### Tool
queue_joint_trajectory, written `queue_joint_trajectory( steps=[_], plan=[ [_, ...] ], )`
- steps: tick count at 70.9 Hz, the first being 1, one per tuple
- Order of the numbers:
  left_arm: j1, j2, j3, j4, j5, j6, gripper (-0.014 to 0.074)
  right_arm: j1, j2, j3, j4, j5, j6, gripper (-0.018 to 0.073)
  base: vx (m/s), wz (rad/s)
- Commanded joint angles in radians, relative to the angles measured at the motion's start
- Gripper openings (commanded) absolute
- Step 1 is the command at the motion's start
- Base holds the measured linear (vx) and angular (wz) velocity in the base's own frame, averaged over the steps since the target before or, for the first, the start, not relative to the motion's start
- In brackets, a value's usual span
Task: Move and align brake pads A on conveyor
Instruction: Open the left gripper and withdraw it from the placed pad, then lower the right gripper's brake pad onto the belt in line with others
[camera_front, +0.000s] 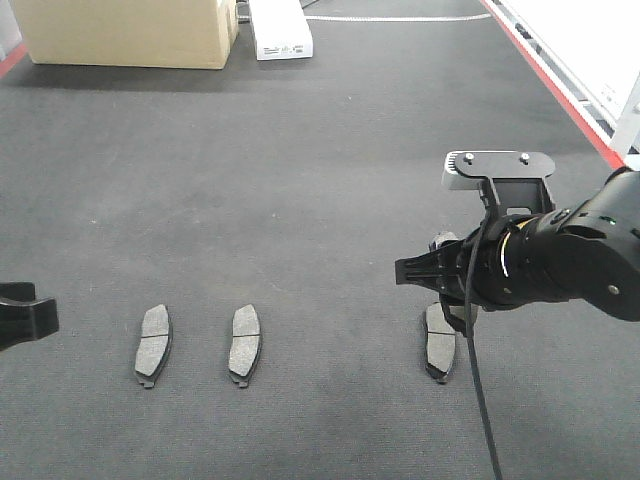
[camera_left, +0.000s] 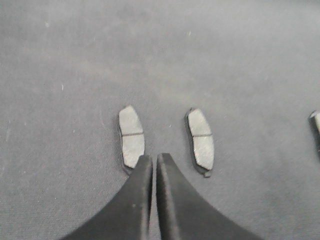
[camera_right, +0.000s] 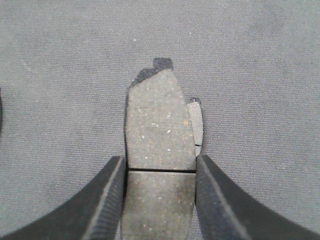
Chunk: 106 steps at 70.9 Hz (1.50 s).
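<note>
Dark grey, stiff brake pad (camera_right: 159, 150) clamped across its narrow width at the groove by right gripper (camera_right: 159, 200) (probably dense, unyielding), held above another pad (camera_front: 438, 345) on the conveyor (camera_front: 300, 200).

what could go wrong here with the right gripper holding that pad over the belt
1. The right gripper pinches its brake pad only near the cross groove, so the pad might pivot or slip.
2. Another pad lies right below the held one; lowering here could land on it.
3. The two placed pads tilt slightly, so the row may end up uneven.
</note>
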Motion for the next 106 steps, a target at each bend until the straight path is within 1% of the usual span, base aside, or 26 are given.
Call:
queue_joint_trajectory(
  steps=[1, 57, 62, 69, 88, 95, 101, 106],
  plan=[
    [-0.004, -0.007, -0.022, 0.022, -0.045, 0.001, -0.0008, -0.001, -0.036, -0.028, -0.03, -0.054, -0.001, -0.0006, 0.0, 0.0],
    [-0.004, -0.005, -0.022, 0.022, -0.043, 0.001, -0.0006, -0.001, -0.036, -0.028, -0.03, -0.068, -0.009, -0.0006, 0.0, 0.0],
    [-0.004, -0.005, -0.022, 0.022, -0.043, 0.001, -0.0006, -0.001, -0.032, -0.028, -0.013, -0.081, -0.029, -0.0003, 0.0, 0.0],
    [-0.004, -0.005, -0.022, 0.022, -0.043, 0.001, -0.0006, -0.001, -0.007, -0.035, 0.047, -0.095, -0.072, -0.0003, 0.0, 0.0],
    [-0.004, -0.005, -0.022, 0.022, -0.043, 0.001, -0.0006, 0.001, 0.167, -0.138, 0.204, -0.069, -0.191, 0.0, 0.0, 0.0],
    [-0.004, -0.005, -0.022, 0.022, -0.043, 0.001, -0.0006, 0.021, 0.234, -0.172, 0.22, -0.06, -0.225, 0.0004, 0.0, 0.0],
    [-0.004, -0.005, -0.022, 0.022, -0.043, 0.001, -0.0006, 0.051, 0.298, -0.205, 0.213, -0.058, -0.226, 0.0005, 0.0, 0.0],
    [-0.004, -0.005, -0.022, 0.022, -0.043, 0.001, -0.0006, 0.052, 0.351, -0.236, 0.226, -0.058, -0.222, 0.0007, 0.0, 0.0]
  ],
)
